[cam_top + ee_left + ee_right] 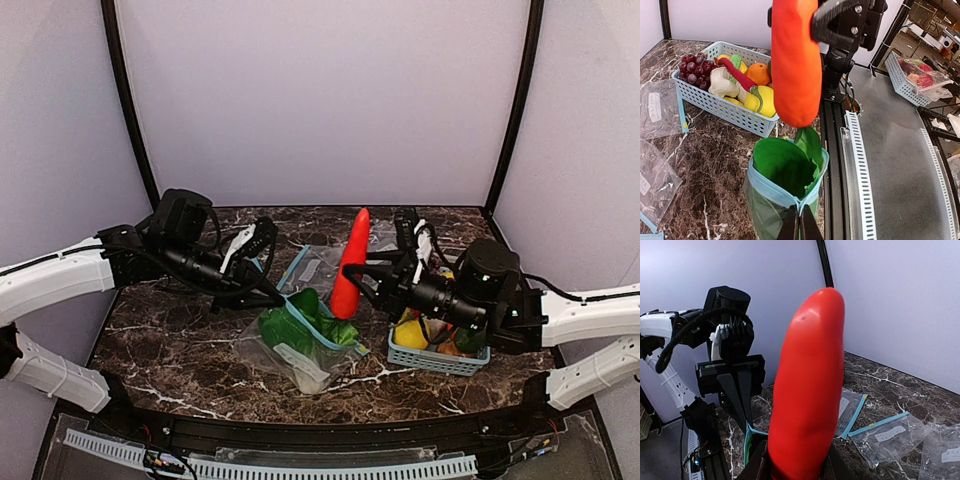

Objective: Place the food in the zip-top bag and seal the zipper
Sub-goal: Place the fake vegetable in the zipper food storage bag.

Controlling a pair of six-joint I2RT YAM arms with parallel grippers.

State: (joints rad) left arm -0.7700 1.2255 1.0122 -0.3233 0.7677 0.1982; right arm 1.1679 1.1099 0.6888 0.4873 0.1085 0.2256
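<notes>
the right end effector (358,280) is clamped on the carrot (352,245), holding it upright with its lower end just above the open mouth of the bag (262,352), which lies near the middle of the desk (170,340). the left end effector (800,227) is pinched together on the light-blue zipper (782,192), holding the rim up. the leafy vegetable (782,162) sits inside the bag. a basket (435,358) of fruit stands to the right.

R hand (796,471) grips red-orange veg (807,385) upright; L hand (742,415) behind, pinching zipper (754,432); small bags (890,436) at rt.
</notes>
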